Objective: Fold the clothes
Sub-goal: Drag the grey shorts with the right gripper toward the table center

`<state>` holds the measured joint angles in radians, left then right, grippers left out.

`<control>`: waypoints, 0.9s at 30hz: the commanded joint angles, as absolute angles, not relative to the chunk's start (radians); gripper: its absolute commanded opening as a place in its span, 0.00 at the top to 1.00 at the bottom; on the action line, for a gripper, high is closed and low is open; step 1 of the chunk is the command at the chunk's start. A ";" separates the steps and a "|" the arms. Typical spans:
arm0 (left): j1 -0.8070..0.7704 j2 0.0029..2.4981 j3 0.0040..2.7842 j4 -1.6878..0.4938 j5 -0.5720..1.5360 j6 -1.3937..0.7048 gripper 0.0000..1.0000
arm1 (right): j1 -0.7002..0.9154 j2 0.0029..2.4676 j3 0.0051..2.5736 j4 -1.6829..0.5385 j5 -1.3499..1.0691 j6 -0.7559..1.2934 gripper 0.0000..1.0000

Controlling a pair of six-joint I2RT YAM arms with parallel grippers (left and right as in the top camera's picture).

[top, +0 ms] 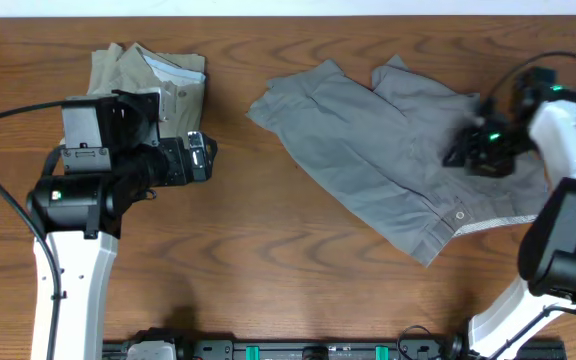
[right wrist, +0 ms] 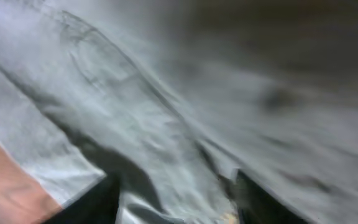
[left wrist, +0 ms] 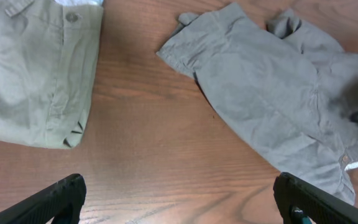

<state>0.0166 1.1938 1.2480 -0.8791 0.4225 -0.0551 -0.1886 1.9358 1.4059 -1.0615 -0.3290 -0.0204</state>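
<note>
wood-grain table (top: 268, 250) fills my overhead feed, dark brown and bare across the middle. the mid-grey shorts (top: 368, 150) lie spread flat toward 2 o'clock. their legs point to 11 o'clock and the waistband lies at 5 o'clock, where i can see a small button (top: 459, 215) and a strip of paler lining (top: 498, 225). the olive-khaki shorts (top: 148, 65) sit at 10 o'clock in a compact stack, well apart from the grey pair, and the left arm partly covers them from above.

my left gripper (top: 208, 158) hangs over bare wood just at 5 o'clock of the khaki stack, pointing toward 3 o'clock. on the left wrist feed its fingers (left wrist: 55, 199) stand wide apart at the bottom corners with nothing between them. the khaki shorts (left wrist: 30, 74) are at 10 o'clock and the grey shorts (left wrist: 278, 93) at 2 o'clock.

my right gripper (top: 473, 150) is moving fast just above the grey pair near its 3 o'clock edge. the right wrist feed is badly blurred, showing only rumpled grey cloth (right wrist: 135, 124) close up and a bit of table at 8 o'clock. i cannot tell whether those jaws are apart or closed.
</note>
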 commanded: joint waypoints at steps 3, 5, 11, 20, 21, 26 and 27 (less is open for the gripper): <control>0.014 1.210 1.268 -0.879 0.442 -0.050 0.02 | -0.016 1.939 1.227 -0.923 -0.325 0.004 0.68; 0.013 1.210 1.268 -0.879 0.441 -0.050 0.02 | 0.026 1.942 1.167 -0.852 -0.286 0.053 0.75; 0.014 1.210 1.268 -0.878 0.442 -0.050 0.02 | 0.186 1.953 1.071 -0.774 -0.254 0.046 0.92; 0.013 1.210 1.268 -0.886 0.442 -0.051 0.02 | 0.582 1.953 1.176 -0.790 -0.353 -0.381 0.88; 0.013 1.210 1.268 -0.890 0.442 -0.055 0.02 | 0.613 1.953 1.202 -0.794 -0.314 -0.382 0.88; 0.013 1.210 1.267 -0.919 0.442 -0.059 0.02 | 0.677 1.952 1.382 -0.801 -0.150 -0.240 0.91; 0.013 1.210 1.267 -0.926 0.442 -0.059 0.02 | 0.659 1.952 1.422 -0.803 -0.139 -0.198 0.89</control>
<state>0.0166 1.2083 1.2480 -0.9154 0.4274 -0.0559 0.6895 1.9530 1.3216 -0.8066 -0.2413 -0.2737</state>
